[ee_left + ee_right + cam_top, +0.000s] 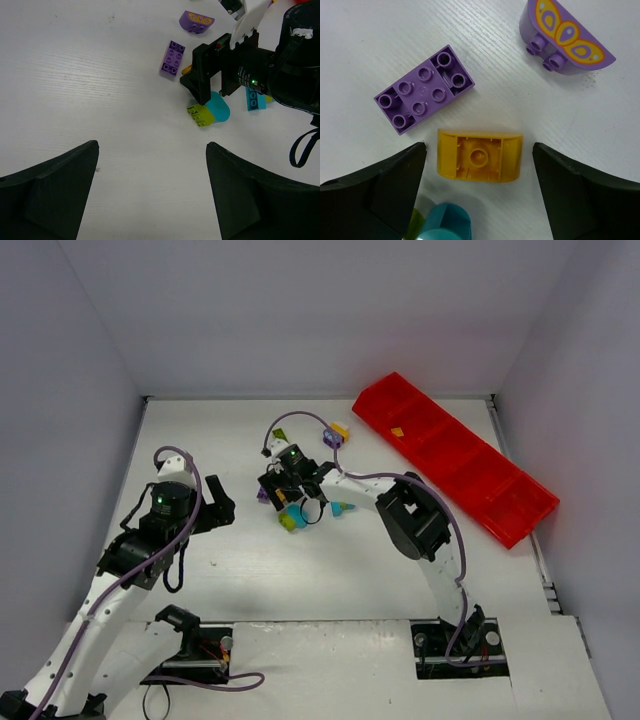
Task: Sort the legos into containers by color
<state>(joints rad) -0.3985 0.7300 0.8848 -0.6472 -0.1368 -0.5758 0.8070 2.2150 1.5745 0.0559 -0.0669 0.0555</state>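
- left end effector (152, 149): released, holds nothing, hovers over the desk (260, 570) left of the pile, apart from it.
- right end effector (479, 150): released, fingers straddle the orange-yellow brick (479, 161) without touching it; the brick lies hollow side up at desk centre.
- step looks like picking that brick: drop straight, clamp its two short ends, lift before swinging.
- tight spots: purple brick (424, 89) just beside one finger, cyan piece (445, 222) just on the brick's near side, lime brick (200, 114) against the cyan; a skewed descent likely nudges them.
- purple arch piece (566, 37) sits a bit further off, less risk.
- red tray (480, 478): far right, diagonal, close to the right wall; its far-left compartment holds an orange-yellow piece (397, 431), so likely the target.
- route right passes other bricks up to the tray; carry high enough to clear the low rim.
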